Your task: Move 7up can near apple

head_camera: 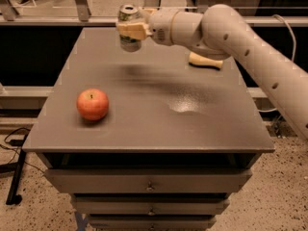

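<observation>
While the gripper [129, 31] hangs over the far left part of the grey tabletop [159, 129], its cream fingers [137, 31] are clamped around the middle of the 7up can [128, 12]. Can: small, roughly upright, silver lid with the rim showing above the fingers, pale white-green label wrapped around the body, a short band of that label visible again under the fingers. No red mark can be made out from this side. Can appears held clear of the surface; a dark, smeared shadow lies on the tabletop below the gripper and a little nearer the camera. Arm [240, 37]: thick, cream-coloured, reaching in from the right of the gripper. Apple [92, 104]: rests on the tabletop well apart from the gripper, nearer the camera and slightly to its left, close to the table's left edge. Red-orange skin, yellowish blush on top, dark stem dimple facing up, small shadow at its base. Pale yellow oblong object [206, 60]: lies on the table to the right of the gripper, under the arm's wrist section. Drawer fronts [149, 182] with small knobs sit beneath the tabletop, below everything else.
</observation>
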`<state>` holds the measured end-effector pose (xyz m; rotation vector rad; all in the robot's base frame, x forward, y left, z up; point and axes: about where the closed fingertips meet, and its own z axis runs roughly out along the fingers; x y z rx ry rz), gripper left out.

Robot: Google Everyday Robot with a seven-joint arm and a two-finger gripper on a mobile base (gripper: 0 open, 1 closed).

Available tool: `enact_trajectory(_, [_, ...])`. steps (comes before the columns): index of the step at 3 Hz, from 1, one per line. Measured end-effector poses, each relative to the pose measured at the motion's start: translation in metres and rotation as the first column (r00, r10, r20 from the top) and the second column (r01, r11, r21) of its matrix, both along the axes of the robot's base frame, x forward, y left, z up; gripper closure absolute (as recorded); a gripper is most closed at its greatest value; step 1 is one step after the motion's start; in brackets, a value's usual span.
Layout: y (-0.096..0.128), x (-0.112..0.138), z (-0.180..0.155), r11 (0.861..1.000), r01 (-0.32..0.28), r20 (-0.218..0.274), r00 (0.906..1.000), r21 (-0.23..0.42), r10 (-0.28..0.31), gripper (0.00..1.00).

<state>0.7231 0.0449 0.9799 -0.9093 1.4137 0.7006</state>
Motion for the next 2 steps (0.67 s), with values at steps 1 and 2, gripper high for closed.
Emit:
enact_trajectory(1, [0.001,-0.015,0.000,0.997,-0.062,-0.018,0.9979,-0.036,0.061,1.00])
enact_trajectory(2, [-0.001,-0.057,-0.010,0.986,-0.164,-0.067,0.9847,-0.037,0.161,1.00])
